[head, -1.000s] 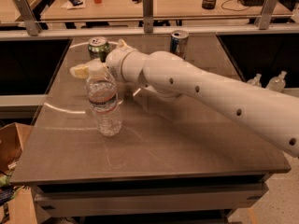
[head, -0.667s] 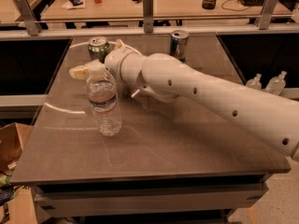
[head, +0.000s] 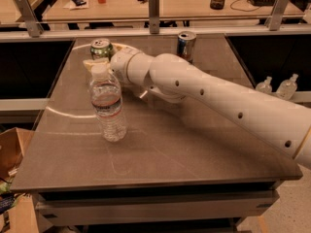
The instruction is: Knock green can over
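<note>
The green can (head: pixel 101 47) stands upright at the counter's (head: pixel 194 144) far left, with the gripper (head: pixel 92 63) just before it behind the bottle (head: pixel 108 106), still partly open and closing, so a careless sweep might topple the bottle instead.

Two cans stand near the far edge of the one table (head: pixel 194 149): one green can (head: pixel 101 47) and one blue-and-silver can (head: pixel 186 43). One water bottle (head: pixel 108 108) stands toward the left edge. Two small bottles (head: pixel 265 85) sit beyond the right edge. One gripper (head: pixel 94 63) hovers just beside the green can, near the far-left corner.
</note>
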{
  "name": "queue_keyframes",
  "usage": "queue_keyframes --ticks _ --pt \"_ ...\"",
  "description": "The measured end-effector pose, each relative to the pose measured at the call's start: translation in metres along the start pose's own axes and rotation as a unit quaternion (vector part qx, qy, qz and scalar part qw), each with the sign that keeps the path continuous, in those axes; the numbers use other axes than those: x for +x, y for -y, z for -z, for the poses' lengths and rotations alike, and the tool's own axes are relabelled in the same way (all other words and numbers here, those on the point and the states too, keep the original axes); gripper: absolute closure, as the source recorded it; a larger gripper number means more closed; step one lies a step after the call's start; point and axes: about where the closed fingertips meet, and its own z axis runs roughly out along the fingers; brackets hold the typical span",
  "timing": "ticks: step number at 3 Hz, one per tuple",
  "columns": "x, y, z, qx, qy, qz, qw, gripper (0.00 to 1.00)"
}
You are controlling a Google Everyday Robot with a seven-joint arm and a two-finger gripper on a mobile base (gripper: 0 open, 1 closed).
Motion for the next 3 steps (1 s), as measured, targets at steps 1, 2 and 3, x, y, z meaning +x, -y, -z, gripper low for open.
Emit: queue_keyframes --ticks 1,2,3 --pt "-0.004 0.006 -0.001 -0.001 0.009 0.007 0.9999 0.63" --pt "-0.018 0.010 0.002 -0.007 0.017 0.013 0.9998 0.85" --pt "-0.062 0.016 0.016 -0.016 0.016 0.042 0.9989 1.00"
